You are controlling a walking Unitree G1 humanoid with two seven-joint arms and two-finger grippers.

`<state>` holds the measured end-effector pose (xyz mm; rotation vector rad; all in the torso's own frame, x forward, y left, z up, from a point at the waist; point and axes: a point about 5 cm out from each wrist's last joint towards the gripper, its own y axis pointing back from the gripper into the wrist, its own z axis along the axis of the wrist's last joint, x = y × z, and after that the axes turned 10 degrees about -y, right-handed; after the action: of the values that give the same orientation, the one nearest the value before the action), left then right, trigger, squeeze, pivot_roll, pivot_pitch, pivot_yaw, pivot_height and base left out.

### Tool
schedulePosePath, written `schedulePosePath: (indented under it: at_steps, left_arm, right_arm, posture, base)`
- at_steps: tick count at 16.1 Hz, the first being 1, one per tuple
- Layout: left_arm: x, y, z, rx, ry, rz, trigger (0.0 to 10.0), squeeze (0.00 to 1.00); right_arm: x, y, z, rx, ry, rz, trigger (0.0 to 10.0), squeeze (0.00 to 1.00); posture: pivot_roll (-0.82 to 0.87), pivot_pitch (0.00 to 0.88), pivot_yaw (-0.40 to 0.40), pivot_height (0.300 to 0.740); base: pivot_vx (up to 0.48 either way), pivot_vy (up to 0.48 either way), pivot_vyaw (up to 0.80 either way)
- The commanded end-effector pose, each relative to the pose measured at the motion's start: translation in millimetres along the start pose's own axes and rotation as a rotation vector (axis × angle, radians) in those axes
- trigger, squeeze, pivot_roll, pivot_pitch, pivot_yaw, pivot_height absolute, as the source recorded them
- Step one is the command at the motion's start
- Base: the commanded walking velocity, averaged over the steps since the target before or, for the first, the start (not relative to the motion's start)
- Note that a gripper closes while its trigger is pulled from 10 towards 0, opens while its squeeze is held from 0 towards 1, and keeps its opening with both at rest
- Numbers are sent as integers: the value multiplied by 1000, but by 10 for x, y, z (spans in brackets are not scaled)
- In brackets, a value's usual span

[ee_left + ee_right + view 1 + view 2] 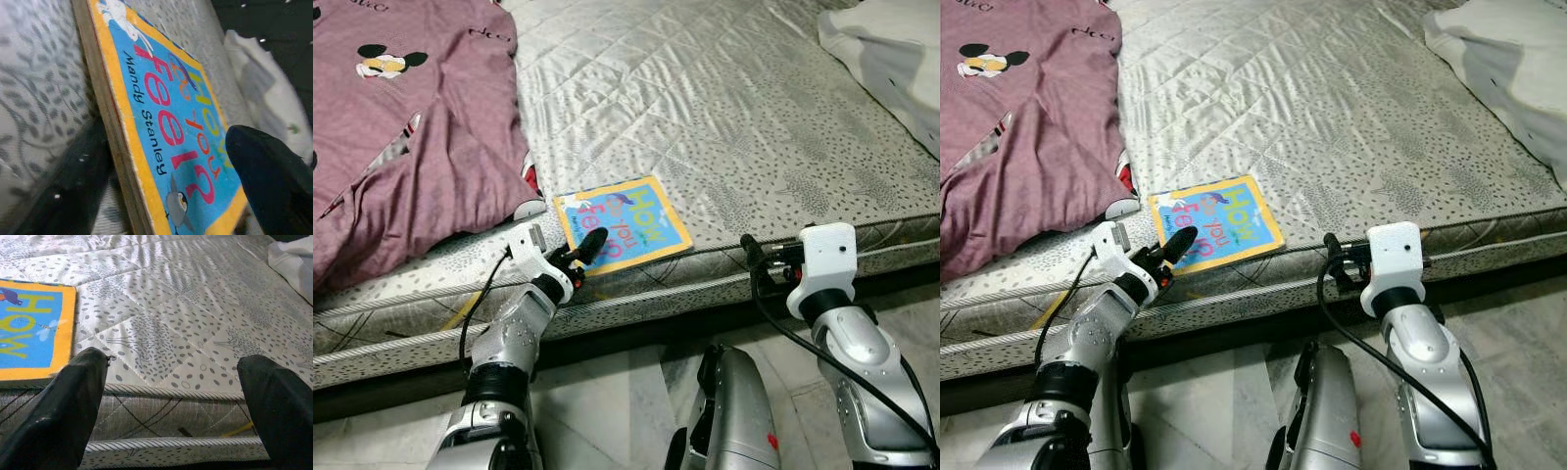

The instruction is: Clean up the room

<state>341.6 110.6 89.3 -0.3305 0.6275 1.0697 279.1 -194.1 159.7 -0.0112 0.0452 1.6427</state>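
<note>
Quilted mattress [724,127], book [623,223] at its 6 o'clock edge: left gripper [586,247] straddles the near corner, unclamped—advance deeper first; right gripper [171,406] spread, idle.

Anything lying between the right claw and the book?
Nothing: in the right eye view, bare mattress edge separates the right claw from the book.

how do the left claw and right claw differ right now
The left claw is at the picture book, one finger over its cover and one under its edge; the right claw is spread open at the mattress edge with nothing between its fingers. The left claw reaches onto the bed; the right claw hangs at the bed's edge beside the book. Both have black fingers on silver arms.
</note>
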Motion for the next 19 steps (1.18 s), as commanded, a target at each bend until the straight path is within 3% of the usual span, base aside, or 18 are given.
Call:
schedulePosePath:
  at_steps: [1,6,19]
  left_arm:
    - [-134,-2,-477,188,123,-53,0,0]
    - [-77,-57,-511,225,232,-15,0,0]
    - [-8,-40,-610,314,227,48,0,0]
  right_arm:
    - [-35,0,1,1,13,-4,10000,0]
    - [73,-91,41,-34,22,40,10000,0]
    - [95,-145,37,-54,23,52,10000,0]
  posture:
    - [-259,183,-136,478]
    - [-250,140,-130,478]
    - [-235,113,-116,478]
  base:
    - [0,0,0]
    - [0,0,0]
    - [0,0,0]
